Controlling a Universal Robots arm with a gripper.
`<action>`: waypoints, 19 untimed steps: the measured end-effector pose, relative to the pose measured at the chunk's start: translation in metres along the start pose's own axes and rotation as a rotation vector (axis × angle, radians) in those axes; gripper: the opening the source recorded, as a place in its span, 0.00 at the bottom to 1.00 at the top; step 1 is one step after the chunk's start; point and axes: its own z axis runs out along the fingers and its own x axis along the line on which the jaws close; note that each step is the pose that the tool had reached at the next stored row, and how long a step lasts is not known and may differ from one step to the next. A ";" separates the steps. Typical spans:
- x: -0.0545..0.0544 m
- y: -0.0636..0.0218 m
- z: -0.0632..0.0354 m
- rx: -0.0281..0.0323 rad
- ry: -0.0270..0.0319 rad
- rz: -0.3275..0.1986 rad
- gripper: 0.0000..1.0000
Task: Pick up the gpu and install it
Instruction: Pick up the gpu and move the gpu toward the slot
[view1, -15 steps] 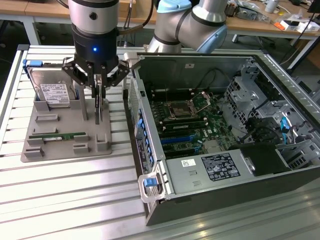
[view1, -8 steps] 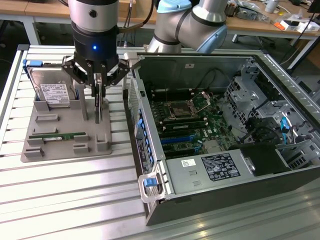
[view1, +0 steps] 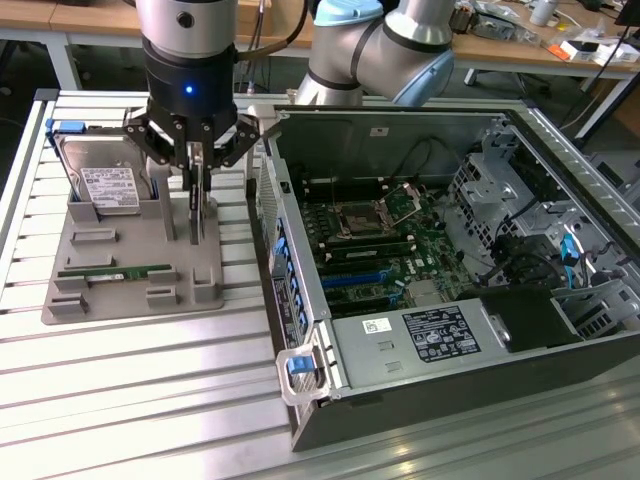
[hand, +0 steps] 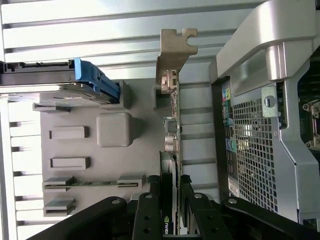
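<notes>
Left to right: drive (view1: 105, 185) and memory stick (view1: 115, 271) sitting in the gray tray (view1: 120, 305). At the tray's right edge, the gripper (hand: 171, 182) has its fingers pinched on the gpu (hand: 171, 125), which stands on edge in the tray. Open case (view1: 450, 395) is just beside it.

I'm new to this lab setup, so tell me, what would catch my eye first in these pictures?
First, the gripper, shut on the gpu, which stands on edge in the gray holder at the exterior view's left. To that view's right sits an open computer case with its motherboard exposed. A silver hard drive rests at the holder's far end.
</notes>
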 end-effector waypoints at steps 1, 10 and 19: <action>0.000 0.0001 -0.0011 0.0001 0.0000 0.000 0.26; 0.000 0.0008 -0.0119 0.0000 0.0000 0.000 0.26; 0.000 0.0014 -0.0210 -0.0001 -0.0001 0.000 0.26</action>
